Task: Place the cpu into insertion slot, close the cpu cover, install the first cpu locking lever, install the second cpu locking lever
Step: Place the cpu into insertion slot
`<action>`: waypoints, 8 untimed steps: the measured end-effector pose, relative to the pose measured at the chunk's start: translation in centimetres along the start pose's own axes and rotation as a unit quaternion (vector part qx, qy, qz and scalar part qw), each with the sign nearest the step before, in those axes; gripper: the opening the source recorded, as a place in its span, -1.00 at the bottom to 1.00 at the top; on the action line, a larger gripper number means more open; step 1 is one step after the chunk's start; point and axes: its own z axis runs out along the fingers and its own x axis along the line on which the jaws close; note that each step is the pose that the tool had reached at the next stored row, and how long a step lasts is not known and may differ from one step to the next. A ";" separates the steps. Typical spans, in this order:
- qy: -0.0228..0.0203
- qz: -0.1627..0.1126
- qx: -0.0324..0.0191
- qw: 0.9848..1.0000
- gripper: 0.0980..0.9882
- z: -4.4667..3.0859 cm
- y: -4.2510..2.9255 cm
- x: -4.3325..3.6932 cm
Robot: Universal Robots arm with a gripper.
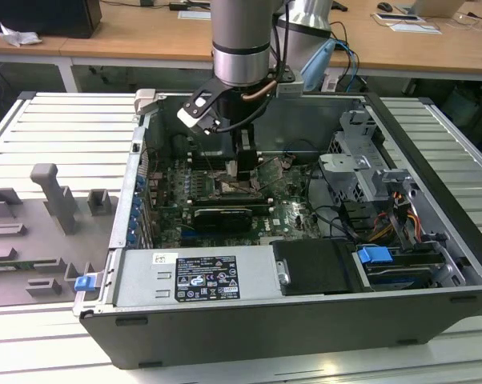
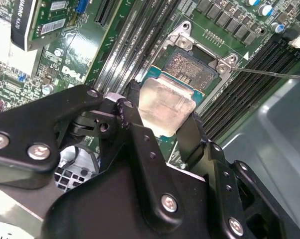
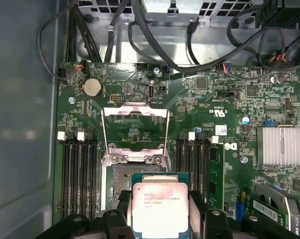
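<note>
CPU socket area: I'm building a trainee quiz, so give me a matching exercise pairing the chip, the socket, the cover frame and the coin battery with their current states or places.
Things:
1. chip
2. socket
3. cover frame
4. coin battery

States or places:
A. swung open, off the socket
B. gripped by the end effector, close to the socket, not seated
C. silver disc past the open frame, apart from the socket
D. uncovered, dark centre showing

Pairs: 1-B; 2-D; 3-A; 4-C

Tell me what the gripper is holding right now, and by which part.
The gripper holds the cpu by two opposite side edges, silver top face up, close to the insertion slot.
</note>
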 end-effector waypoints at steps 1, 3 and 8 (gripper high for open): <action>0.000 0.000 0.000 1.000 0.00 0.09 -0.01 0.00; 0.000 0.000 0.000 1.000 0.00 0.23 -0.02 0.00; 0.000 0.000 0.000 1.000 0.00 0.53 -0.04 0.01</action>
